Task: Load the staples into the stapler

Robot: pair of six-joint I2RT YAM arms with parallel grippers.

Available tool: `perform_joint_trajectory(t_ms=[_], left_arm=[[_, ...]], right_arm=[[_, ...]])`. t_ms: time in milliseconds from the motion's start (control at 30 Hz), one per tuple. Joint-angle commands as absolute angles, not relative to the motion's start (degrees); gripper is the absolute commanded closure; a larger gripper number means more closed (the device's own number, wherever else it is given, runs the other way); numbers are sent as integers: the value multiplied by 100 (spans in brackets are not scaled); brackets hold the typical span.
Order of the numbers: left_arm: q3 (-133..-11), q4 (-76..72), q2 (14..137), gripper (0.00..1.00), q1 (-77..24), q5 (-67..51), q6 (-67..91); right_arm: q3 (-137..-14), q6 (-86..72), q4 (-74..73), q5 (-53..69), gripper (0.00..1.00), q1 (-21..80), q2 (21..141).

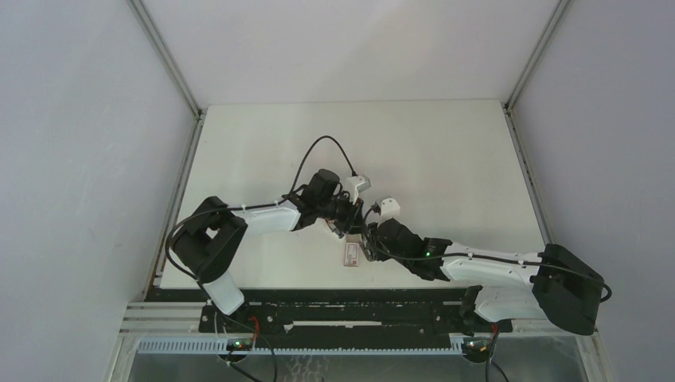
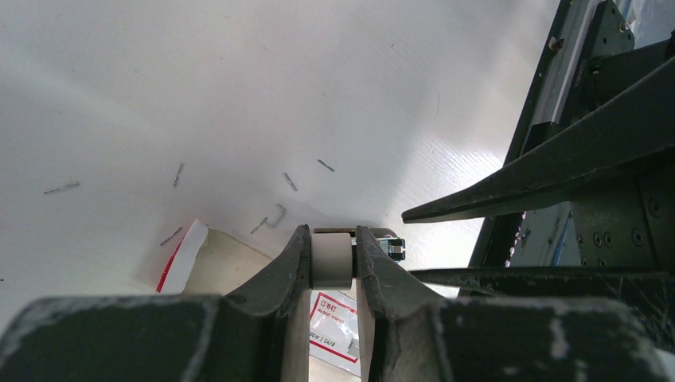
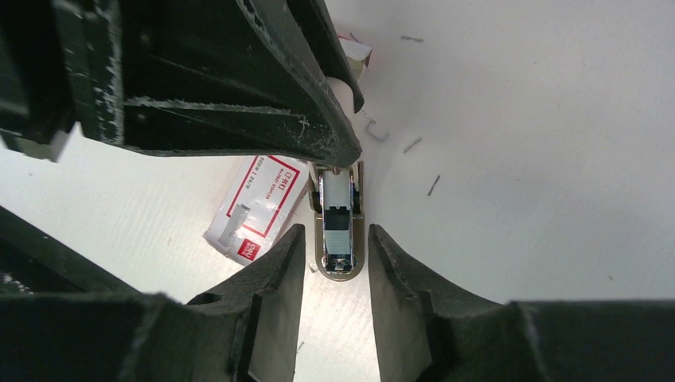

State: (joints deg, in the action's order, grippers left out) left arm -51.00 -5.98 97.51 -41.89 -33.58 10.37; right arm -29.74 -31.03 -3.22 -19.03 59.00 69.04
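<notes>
Left gripper (image 1: pixel 350 216) and right gripper (image 1: pixel 368 232) met nose to nose over the middle of the table (image 1: pixel 446 159) in the top view, which hid the stapler between them. The staples box (image 1: pixel 350 253) lay flat just near-side of both tools.

From the left wrist, the left gripper (image 2: pixel 332 239) was clamped on the stapler (image 2: pixel 331 261), a pale body with a chrome end poking out to the right. The staples box (image 2: pixel 333 322) lay beneath the fingers, and loose staples (image 2: pixel 277 215) were scattered just beyond them. The right gripper's dark fingers (image 2: pixel 557 171) blocked the right side.

From the right wrist, the right gripper (image 3: pixel 336 232) stood apart, one finger on either side of the stapler's (image 3: pixel 338 215) open silver channel; whether they touched it was unclear. The left gripper's fingers (image 3: pixel 263 103) covered the stapler's far end, with the box to the left.
</notes>
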Motion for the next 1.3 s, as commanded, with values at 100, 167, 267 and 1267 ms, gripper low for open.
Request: perform_joint_trajectory(t_ms=[100,167,267,1267], left_arm=[[-5085,-746,9555,100,-4210,-3365,984],[-5087,-738,9554,100,-4212,-3365,983],[-5081,-737,9549,100,-4210,-3363,984],[-3711,-2036,8448,100,-4573,-711,2624]], right_arm=[[-3138,-3223,-285,-1913,77,5810,7125],[-3138,-3230,-216,-1878,78,5810,7241],[-3138,-3269,-144,-1847,79,5801,7361],[-2578,-3393,-280,-1327,62,5283,6157]])
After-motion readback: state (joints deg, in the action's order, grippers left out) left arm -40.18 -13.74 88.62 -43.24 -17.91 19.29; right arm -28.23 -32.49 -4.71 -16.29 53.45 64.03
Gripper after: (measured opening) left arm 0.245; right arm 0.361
